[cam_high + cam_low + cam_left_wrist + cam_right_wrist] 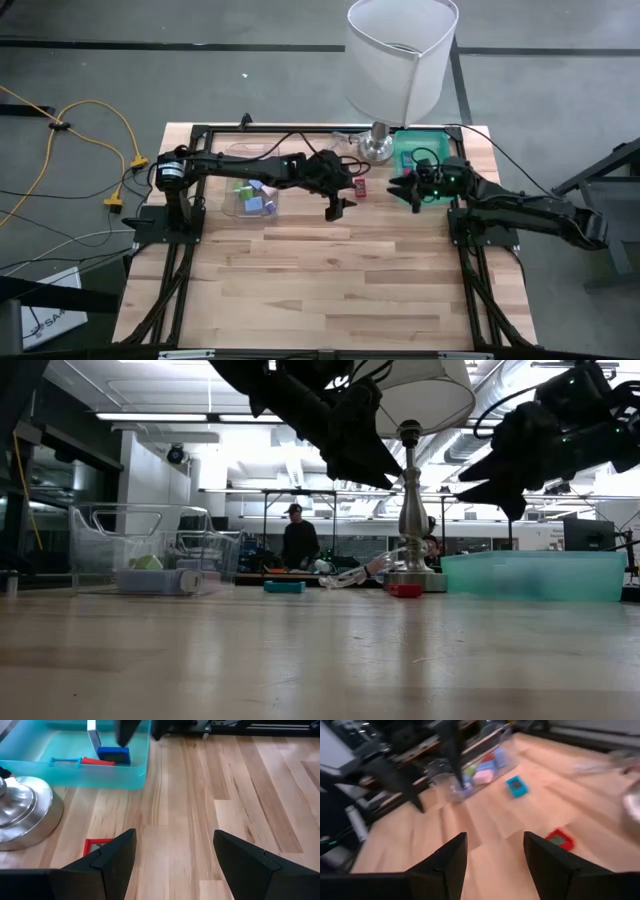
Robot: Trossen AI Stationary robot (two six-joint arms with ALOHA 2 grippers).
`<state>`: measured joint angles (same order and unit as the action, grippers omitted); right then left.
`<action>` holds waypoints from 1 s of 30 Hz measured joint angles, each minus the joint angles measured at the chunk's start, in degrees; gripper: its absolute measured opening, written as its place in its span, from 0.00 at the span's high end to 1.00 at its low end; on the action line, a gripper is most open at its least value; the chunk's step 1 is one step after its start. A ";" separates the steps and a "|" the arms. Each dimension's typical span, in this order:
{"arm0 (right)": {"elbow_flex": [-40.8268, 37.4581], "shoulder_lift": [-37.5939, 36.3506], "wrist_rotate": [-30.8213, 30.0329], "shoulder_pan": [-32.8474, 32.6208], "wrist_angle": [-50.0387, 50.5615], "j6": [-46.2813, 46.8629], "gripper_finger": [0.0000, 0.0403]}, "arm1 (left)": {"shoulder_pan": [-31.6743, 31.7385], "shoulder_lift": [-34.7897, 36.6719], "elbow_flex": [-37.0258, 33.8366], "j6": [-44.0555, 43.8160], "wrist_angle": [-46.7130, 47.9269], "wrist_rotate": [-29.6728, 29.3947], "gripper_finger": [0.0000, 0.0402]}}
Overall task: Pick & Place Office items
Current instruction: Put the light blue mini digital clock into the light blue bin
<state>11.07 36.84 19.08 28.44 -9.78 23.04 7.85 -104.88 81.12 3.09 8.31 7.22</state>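
The light wooden plank table [330, 290] carries everything. At its far edge stands the tall lamp with a white drum shade [400, 55] on a round silver metal base [20, 812]. Beside that base, toward the right arm, sits the shallow teal translucent plastic tray [100, 775]; in it lie a dark blue block [114, 755], a flat red piece [97, 761] and a thin light blue piece [65, 760]. On the left arm's side of the lamp is the clear plastic bin [150, 550], holding small light blue, pink and green pieces [252, 197].

The left gripper [337, 205] hangs above the table between the clear bin and the lamp base, its two dark fingers [112, 857] spread apart with nothing between them. The right gripper [408, 188] hovers at the near edge of the teal tray, its fingers [447, 860] also apart and empty.

Loose on the wood near the lamp base lie a small red square piece [559, 840] and, nearer the clear bin, a small teal square piece [517, 786].

In the room behind, a person [298, 540] stands at a bench.
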 joint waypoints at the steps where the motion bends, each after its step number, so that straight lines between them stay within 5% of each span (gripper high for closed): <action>1: 0.00 0.00 0.42 -0.72 -0.04 0.60 0.55 | -0.01 0.00 0.00 -0.02 0.08 0.00 0.36; 20: 0.00 0.13 -9.63 -24.55 -4.17 -1.11 0.55 | -0.03 0.00 0.00 0.28 0.56 0.02 0.36; 30: 0.00 0.13 -9.60 -28.77 -4.11 -0.68 0.55 | -0.03 0.00 0.00 0.05 0.60 0.03 0.36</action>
<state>11.07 36.97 9.49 -0.32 -13.89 22.36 7.81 -104.88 81.12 3.14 8.91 7.26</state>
